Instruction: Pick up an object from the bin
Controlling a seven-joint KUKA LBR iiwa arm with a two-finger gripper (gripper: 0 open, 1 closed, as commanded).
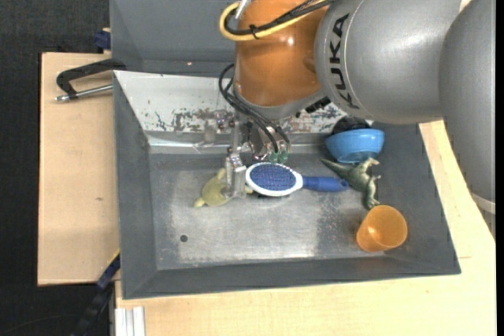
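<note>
The gripper (240,173) is down in the bin (236,240), between a yellowish toy (211,193) and a blue brush (274,179). Honestly can't tell if it's open or closed. An orange cup (382,228) sits well apart.

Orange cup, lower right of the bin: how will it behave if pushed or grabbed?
The orange cup looks to lie tilted on its round wall, so a push would probably roll it in a curve. It looks like thin plastic: likely light, maybe slippery. The green dinosaur beside it could stop it.
</note>
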